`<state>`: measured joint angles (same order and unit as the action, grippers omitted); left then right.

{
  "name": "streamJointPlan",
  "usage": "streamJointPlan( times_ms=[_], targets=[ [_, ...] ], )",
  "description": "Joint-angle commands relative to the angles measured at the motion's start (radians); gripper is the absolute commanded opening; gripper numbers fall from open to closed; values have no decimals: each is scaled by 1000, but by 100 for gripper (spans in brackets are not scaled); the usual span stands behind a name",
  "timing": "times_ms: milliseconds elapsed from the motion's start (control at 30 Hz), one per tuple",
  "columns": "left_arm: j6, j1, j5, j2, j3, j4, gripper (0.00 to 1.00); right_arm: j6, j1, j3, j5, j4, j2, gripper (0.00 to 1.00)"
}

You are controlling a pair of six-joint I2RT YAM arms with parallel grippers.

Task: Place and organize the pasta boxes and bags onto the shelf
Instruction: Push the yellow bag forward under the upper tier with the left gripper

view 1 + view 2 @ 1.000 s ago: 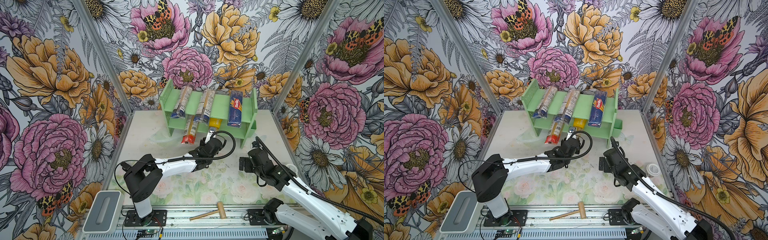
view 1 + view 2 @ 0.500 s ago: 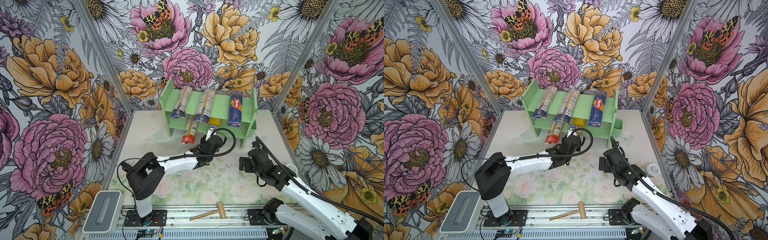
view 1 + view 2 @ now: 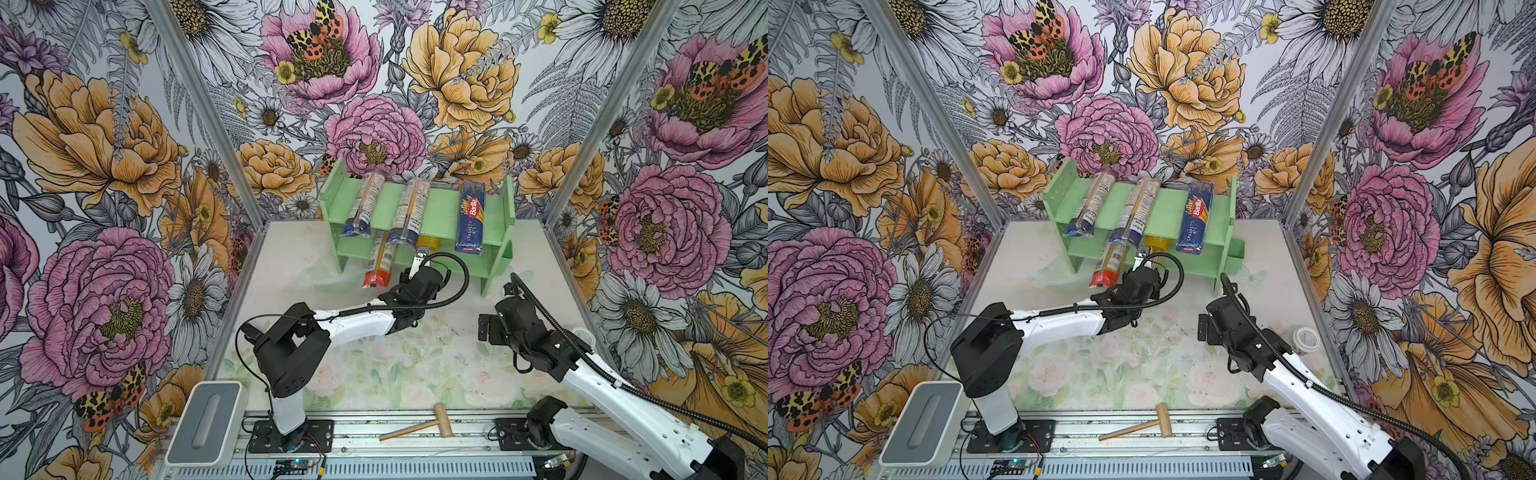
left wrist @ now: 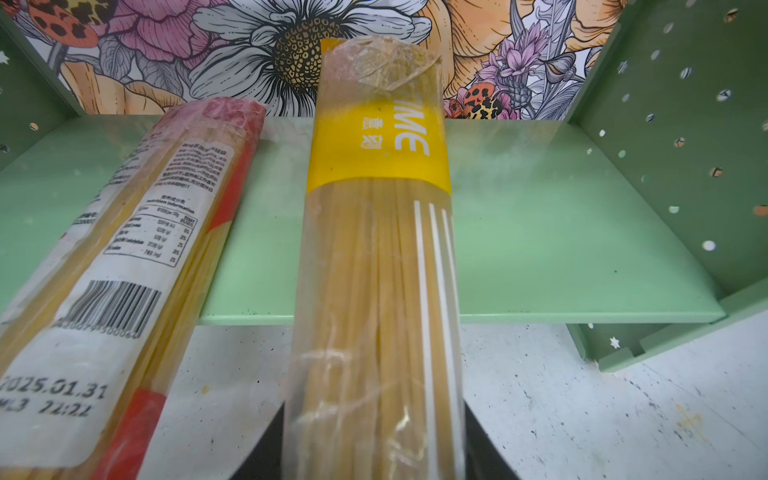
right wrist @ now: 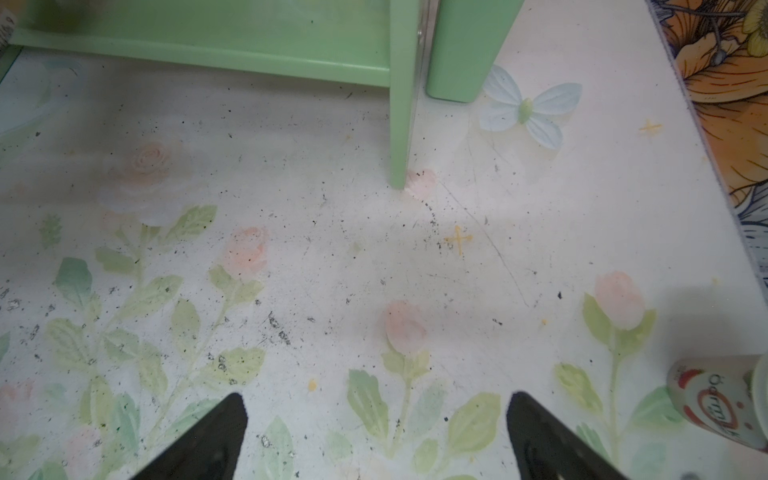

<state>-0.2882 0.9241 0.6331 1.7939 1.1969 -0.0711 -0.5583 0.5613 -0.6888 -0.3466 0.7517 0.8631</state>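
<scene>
- Left jaws clamped on the near end of the yellow bag (image 4: 374, 270); its far end is over the lower tier of the shelf (image 4: 561, 249), beside the red-ended bag (image 4: 124, 270).
- In both top views the upper tier hides most of the yellow bag.
- Right jaws wide apart, holding nothing, above the tabletop (image 5: 374, 249); clear only in the right wrist view.

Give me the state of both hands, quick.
Left hand: closed on the yellow-banded spaghetti bag.
Right hand: open, holding nothing.
</scene>
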Motion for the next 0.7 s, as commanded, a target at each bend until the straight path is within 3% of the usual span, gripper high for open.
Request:
streamJointPlan(
  times_ms=[0, 667],
  targets=[
    [-13, -10, 5, -8, 72, -131, 0, 9, -3, -10, -22, 3, 7, 100],
    [-23, -8, -15, 55, 122, -104, 0, 15, -6, -15, -20, 5, 12, 100]
  ],
)
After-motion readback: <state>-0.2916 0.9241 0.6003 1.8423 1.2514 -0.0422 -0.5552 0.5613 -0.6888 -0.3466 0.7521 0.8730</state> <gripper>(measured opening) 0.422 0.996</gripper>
